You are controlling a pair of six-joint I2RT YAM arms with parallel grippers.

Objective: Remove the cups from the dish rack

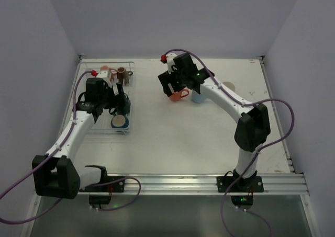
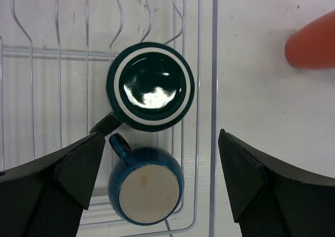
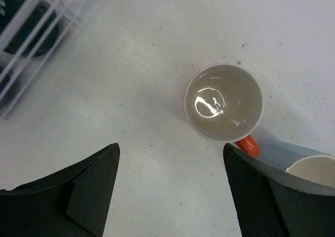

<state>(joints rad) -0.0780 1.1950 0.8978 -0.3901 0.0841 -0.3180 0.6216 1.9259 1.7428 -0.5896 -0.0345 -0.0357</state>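
The dish rack (image 1: pixel 102 98) stands at the table's left. Over its right end my left gripper (image 2: pixel 162 164) hangs open, with a navy cup (image 2: pixel 145 185) lying bottom-up between its fingers, untouched. Just beyond is an upside-down dark green cup (image 2: pixel 151 86) with a white ring on its base. A dark brown cup (image 1: pixel 124 75) and a salmon pink cup (image 1: pixel 104 69) sit at the rack's far end. My right gripper (image 3: pixel 170 158) is open above the bare table. The orange cup (image 3: pixel 223 102) stands upright just beyond its fingertips, free of them, beside the light blue cup (image 3: pixel 298 161).
A pale cup (image 1: pixel 229 86) stands on the table right of the light blue one. The rack's wire edge (image 3: pixel 31 38) shows at the upper left of the right wrist view. Walls close the table at the back and both sides.
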